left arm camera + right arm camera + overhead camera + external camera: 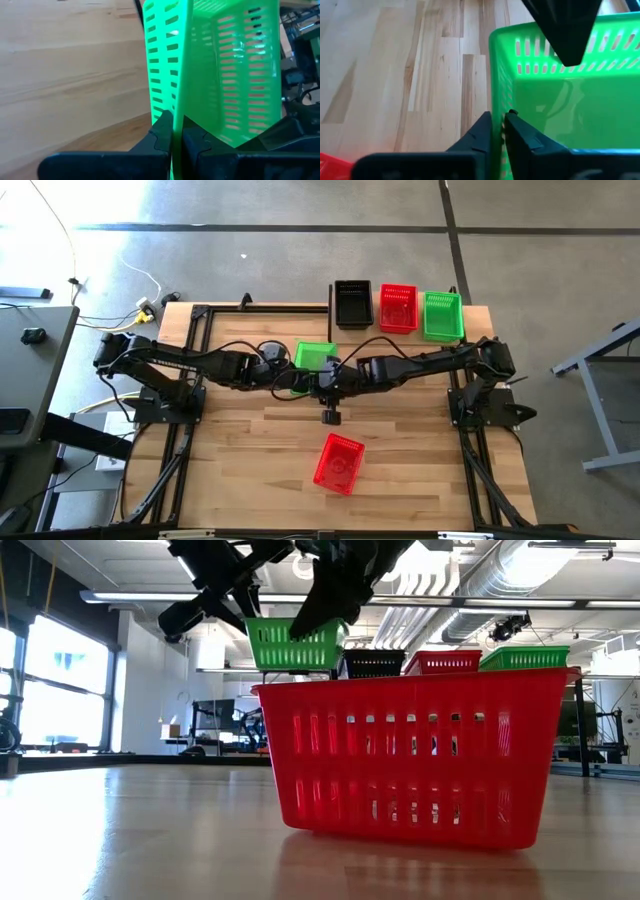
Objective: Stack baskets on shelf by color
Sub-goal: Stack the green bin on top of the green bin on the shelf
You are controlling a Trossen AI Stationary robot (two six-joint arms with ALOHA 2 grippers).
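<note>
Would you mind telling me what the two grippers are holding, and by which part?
Both hold one green basket by its rim: left gripper, right gripper.

Overhead looking straight down, table-level camera facing roomward, wrist cameras close on green basket point(315, 356)

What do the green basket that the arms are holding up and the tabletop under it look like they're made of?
The green basket looks like thin moulded plastic, smooth and slightly glossy: its floor shows soft reflections, its walls carry even rows of slots, and light glows through them. The tabletop looks like light wood in joined strips, with visible grain and a satin sheen, probably sealed.
</note>
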